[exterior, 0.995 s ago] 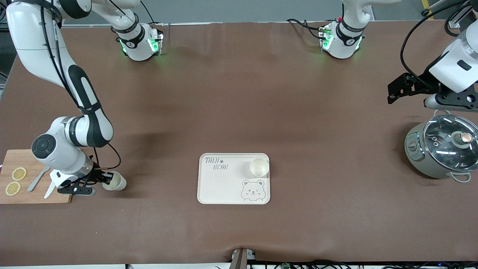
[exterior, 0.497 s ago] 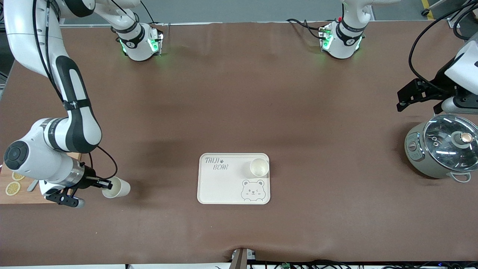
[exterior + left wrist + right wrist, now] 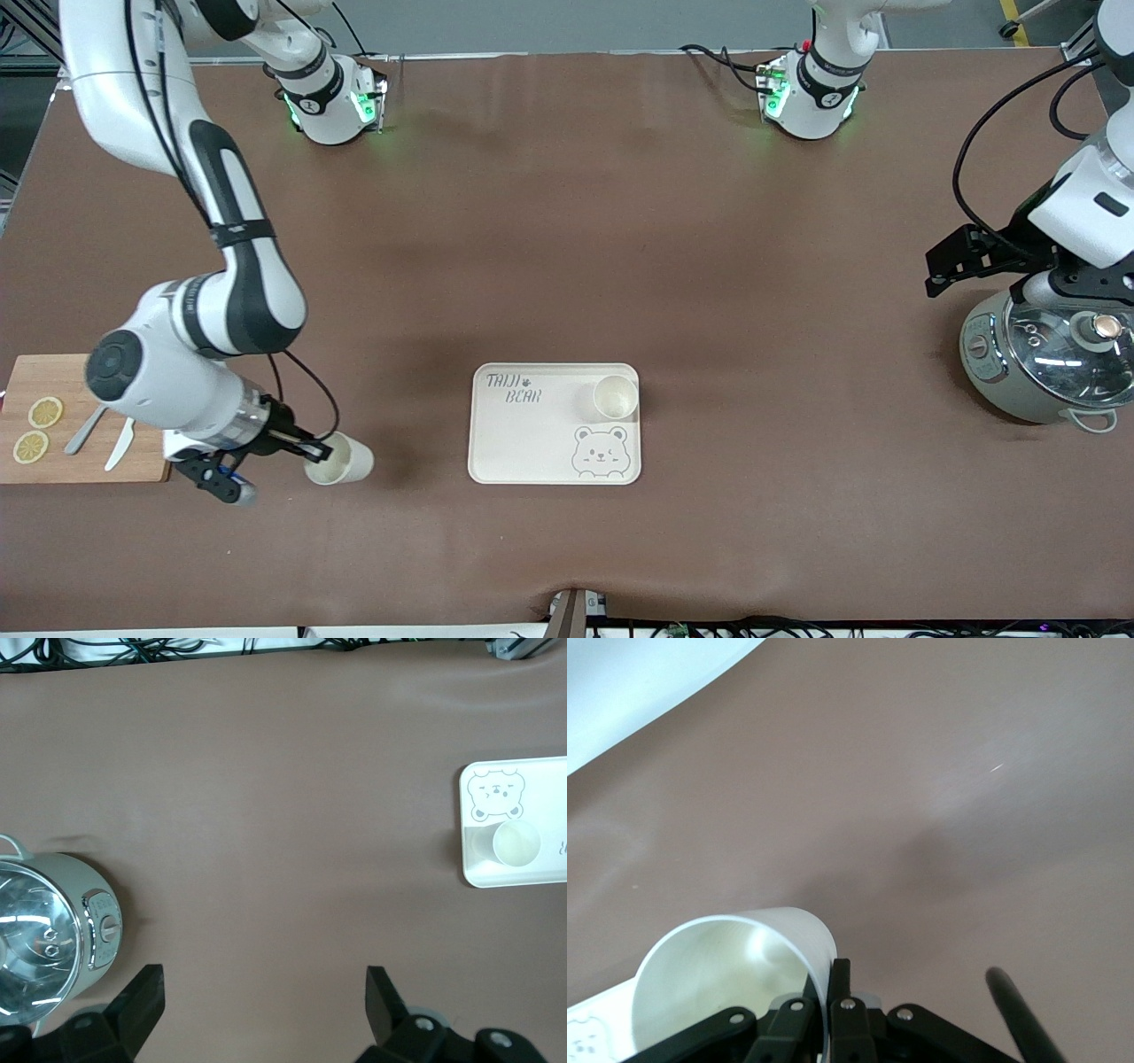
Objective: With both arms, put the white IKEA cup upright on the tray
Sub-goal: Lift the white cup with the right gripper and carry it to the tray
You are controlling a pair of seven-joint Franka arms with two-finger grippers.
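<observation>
Transport step: right gripper, clamped on the tilted cup's rim, carries it over the table short of the tray. Left gripper, jaws apart, waits over the pot. Next: level the cup and lower it onto bare tray beside the cup already standing there.
</observation>
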